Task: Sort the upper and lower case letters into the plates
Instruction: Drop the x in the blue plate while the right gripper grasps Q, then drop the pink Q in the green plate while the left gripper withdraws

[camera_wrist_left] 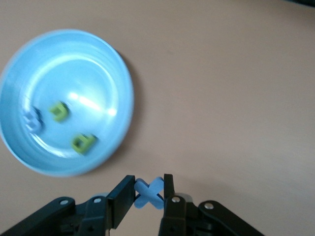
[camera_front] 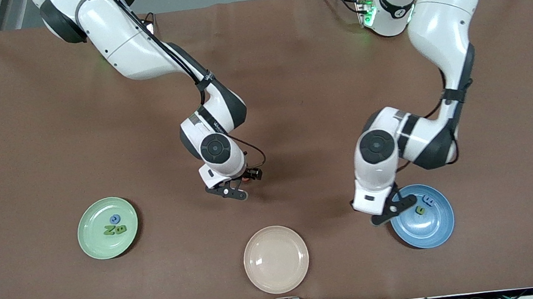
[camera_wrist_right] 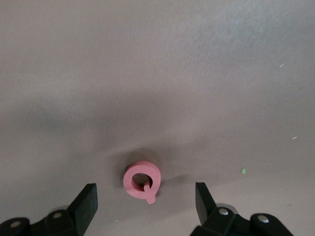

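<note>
Pinching a blue letter X (camera_wrist_left: pixel 148 192) between the left gripper (camera_front: pixel 386 212) fingers just beside the blue plate (camera_front: pixel 436 233) for dropping, while spreading the right gripper (camera_front: pixel 235 191) fingers wide around the red Q (camera_wrist_right: pixel 142 181) lying flat on the table (camera_front: pixel 45 118), ready for closing.

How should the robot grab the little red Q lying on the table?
The red Q lies flat on the brown table, so it is probably best to come straight down from above. The right gripper hangs over it with fingers open wide. Pinch the round ring across its outer edges, away from the short tail, which looks too small to hold.
</note>
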Tool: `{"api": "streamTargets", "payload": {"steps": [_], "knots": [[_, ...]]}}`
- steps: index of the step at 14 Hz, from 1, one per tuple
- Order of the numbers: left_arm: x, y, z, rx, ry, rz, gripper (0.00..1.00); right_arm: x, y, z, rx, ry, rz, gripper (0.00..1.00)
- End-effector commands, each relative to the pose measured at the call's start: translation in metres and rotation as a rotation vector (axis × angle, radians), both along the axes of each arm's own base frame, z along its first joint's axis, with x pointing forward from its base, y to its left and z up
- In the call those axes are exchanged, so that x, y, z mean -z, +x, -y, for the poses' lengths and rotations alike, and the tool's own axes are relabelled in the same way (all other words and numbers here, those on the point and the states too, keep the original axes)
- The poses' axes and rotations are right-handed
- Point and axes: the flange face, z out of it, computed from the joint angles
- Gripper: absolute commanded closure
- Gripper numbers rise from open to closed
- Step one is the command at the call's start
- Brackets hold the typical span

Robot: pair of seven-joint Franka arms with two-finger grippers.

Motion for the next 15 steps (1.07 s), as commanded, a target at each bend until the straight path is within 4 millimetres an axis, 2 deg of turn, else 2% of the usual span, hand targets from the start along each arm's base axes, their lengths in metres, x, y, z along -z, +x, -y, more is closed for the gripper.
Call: {"api": "streamTargets", "payload": {"steps": [1,2,3,5,7,9,11,13,14,15], "knots": [[0.001,0.013,-0.044,0.092,0.013,-0.021,0.97,0.000,-0.006,-0.002,0.017,0.001,0.008,0.12],[0.006,0.018,-0.057,0.129,0.002,-0.013,0.96,0.003,-0.008,-0.003,0.011,-0.003,0.011,0.15],[0.008,0.020,-0.060,0.144,-0.003,-0.010,0.96,0.005,-0.010,-0.005,0.009,0.001,0.021,0.16],[0.023,0.025,-0.087,0.137,0.001,-0.027,0.96,0.010,-0.011,-0.005,0.007,0.005,0.033,0.22],[0.039,0.020,-0.089,0.140,-0.012,-0.037,0.91,0.011,-0.010,-0.007,-0.005,0.003,0.053,0.28],[0.044,0.020,-0.098,0.111,-0.023,-0.036,0.82,0.013,-0.013,-0.010,-0.016,0.001,0.055,0.37],[0.047,0.025,-0.110,0.102,-0.035,-0.012,0.80,0.013,-0.012,-0.009,-0.017,-0.004,0.058,0.57],[0.047,0.021,-0.107,0.098,-0.037,-0.018,0.66,0.013,-0.012,-0.009,-0.017,-0.004,0.058,0.83],[0.048,0.019,-0.107,0.085,-0.038,-0.022,0.60,0.013,-0.012,-0.008,-0.020,-0.004,0.055,0.90],[0.052,0.018,-0.111,0.081,-0.038,-0.030,0.39,0.010,-0.007,-0.003,-0.014,-0.005,0.054,0.96]]}}
